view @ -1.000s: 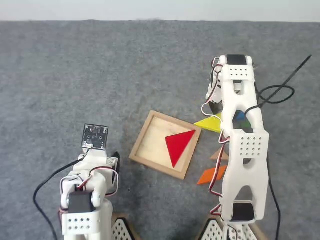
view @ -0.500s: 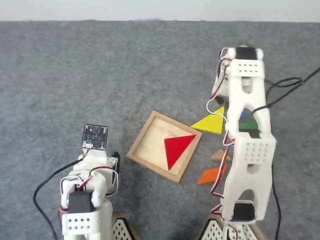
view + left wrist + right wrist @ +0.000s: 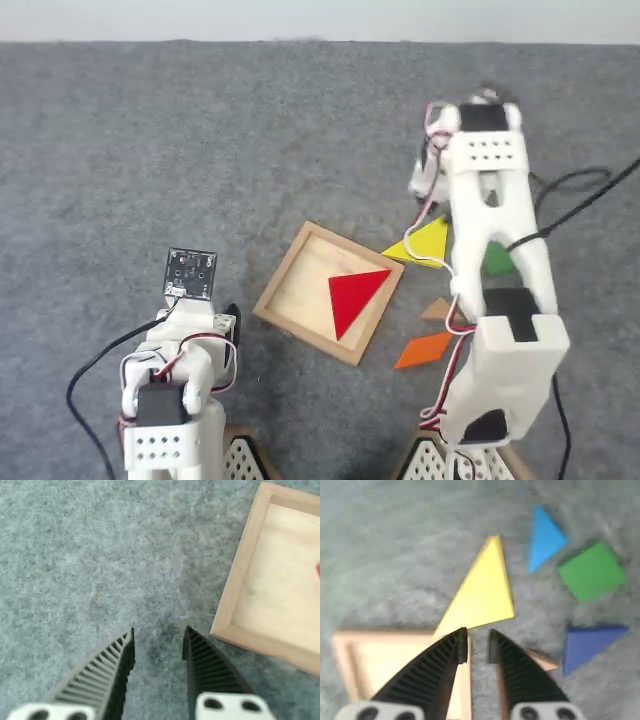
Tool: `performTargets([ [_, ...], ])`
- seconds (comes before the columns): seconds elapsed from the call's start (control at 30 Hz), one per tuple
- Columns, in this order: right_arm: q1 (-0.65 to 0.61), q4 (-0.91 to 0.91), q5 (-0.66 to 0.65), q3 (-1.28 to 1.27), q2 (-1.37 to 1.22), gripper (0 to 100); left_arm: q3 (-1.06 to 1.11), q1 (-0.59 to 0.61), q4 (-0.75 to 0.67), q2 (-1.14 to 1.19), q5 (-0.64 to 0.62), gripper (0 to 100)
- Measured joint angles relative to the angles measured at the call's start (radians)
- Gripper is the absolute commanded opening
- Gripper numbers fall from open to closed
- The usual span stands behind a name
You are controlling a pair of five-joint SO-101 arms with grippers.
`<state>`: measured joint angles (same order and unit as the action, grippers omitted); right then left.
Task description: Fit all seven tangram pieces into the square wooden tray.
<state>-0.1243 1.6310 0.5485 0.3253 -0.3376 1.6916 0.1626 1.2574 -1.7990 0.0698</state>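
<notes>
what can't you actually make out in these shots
High view: the right arm covers part of the green square and part of the tan piece, so the tan piece's shape is unclear.
Left wrist view: the frame edge cuts off the wooden tray, so its contents cannot be judged.
Right wrist view: the right gripper covers part of the wooden tray's rim.

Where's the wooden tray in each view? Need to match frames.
High view: wooden tray near centre, red triangle inside.
Left wrist view: tray rim beside that arm's jaws.
Right wrist view: tray under that arm's jaws.
Shared landmark: yellow triangle off the tray's corner, high and right wrist views.
</notes>
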Motion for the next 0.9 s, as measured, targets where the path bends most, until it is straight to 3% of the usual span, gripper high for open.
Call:
performTargets([
  [0.13,-0.006,-0.074,0.123,-0.158,0.0,26.0,0.0,0.003,0.0,0.0,0.0,15],
  [0.3,-0.017,-0.13,0.238,-0.175,-0.1,26.3,0.0,0.003,0.0,0.0,0.0,15],
  [0.9,-0.097,-0.216,0.262,-0.057,-0.29,26.3,0.0,0.002,0.0,0.0,0.0,15],
])
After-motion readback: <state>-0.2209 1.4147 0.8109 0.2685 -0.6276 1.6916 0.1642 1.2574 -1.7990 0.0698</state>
